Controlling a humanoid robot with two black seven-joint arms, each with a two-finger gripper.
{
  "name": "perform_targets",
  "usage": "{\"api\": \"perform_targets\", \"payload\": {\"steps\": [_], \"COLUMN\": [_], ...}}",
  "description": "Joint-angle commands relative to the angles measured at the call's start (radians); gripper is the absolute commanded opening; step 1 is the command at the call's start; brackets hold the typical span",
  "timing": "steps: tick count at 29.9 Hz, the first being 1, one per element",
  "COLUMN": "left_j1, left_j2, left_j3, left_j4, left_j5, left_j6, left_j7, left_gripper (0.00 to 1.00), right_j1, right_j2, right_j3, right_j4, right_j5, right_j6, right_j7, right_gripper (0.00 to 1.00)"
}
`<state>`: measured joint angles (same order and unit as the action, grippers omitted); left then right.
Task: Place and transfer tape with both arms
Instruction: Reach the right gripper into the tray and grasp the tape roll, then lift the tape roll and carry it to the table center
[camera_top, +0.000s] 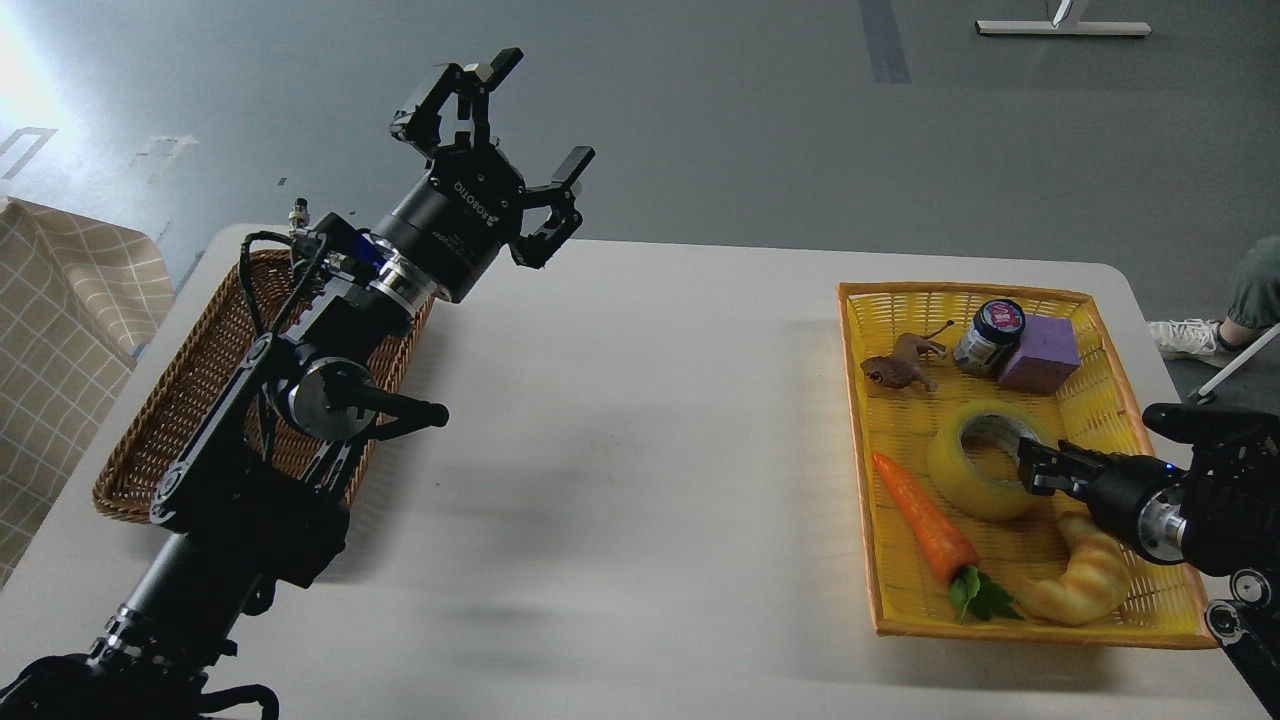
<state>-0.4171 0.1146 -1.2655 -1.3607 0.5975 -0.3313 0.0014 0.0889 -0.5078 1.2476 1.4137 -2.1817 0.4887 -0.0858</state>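
The tape (958, 480), a translucent yellow roll with a grey-white core, lies flat in the yellow basket (960, 291) at the right of the table. My right gripper (1036, 468) comes in from the right, low in the basket, with its dark tip at the roll's right wall. Its fingers cannot be told apart, so whether it holds the roll is unclear. My left gripper (510, 120) is raised high above the table's far left with its fingers spread wide and nothing in it, beside the brown wicker basket (180, 400).
In the yellow basket lie a carrot (925, 520), a croissant (1085, 580), a dark jar (990, 335), a purple block (1040, 355) and a toy animal (900, 365). A checked cloth (60, 300) hangs at the far left. A person's foot (1185, 335) shows at the right.
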Motion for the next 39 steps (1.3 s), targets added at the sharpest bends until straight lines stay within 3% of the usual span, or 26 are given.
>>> {"api": "perform_targets", "payload": {"steps": [1, 9, 16, 24, 33, 39], "left_j1": [0.003, 0.003, 0.003, 0.006, 0.014, 0.008], "left_j2": [-0.001, -0.001, -0.003, -0.004, -0.004, -0.003], "left_j3": [-0.002, -0.002, 0.003, 0.003, 0.002, 0.001], "left_j4": [0.0, 0.0, 0.0, 0.0, -0.003, -0.003], "left_j5": [0.001, 0.001, 0.002, 0.002, 0.004, 0.004], "left_j6": [0.0, 0.0, 0.009, 0.012, 0.008, 0.008], "left_j7": [0.0, -0.001, 0.0, 0.0, -0.001, 0.002], "left_gripper": [0.98, 0.98, 0.98, 0.98, 0.98, 0.98], "right_j1": [0.0, 0.0, 0.0, 0.017, 0.277, 0.433], "right_j2": [-0.001, 0.0, -0.003, -0.086, -0.098, -0.044], "right_j3": [0.001, 0.001, 0.004, 0.015, 0.012, -0.022], "right_j4": [0.001, 0.005, 0.011, 0.053, 0.051, 0.031], "right_j5": [0.0, 0.0, 0.0, 0.085, 0.111, 0.111], "right_j6": [0.0, 0.0, 0.0, 0.0, 0.0, 0.0], "right_j7": [0.0, 0.0, 0.001, 0.006, 0.006, 0.004], "right_gripper": [0.29, 0.18, 0.17, 0.17, 0.17, 0.17]}}
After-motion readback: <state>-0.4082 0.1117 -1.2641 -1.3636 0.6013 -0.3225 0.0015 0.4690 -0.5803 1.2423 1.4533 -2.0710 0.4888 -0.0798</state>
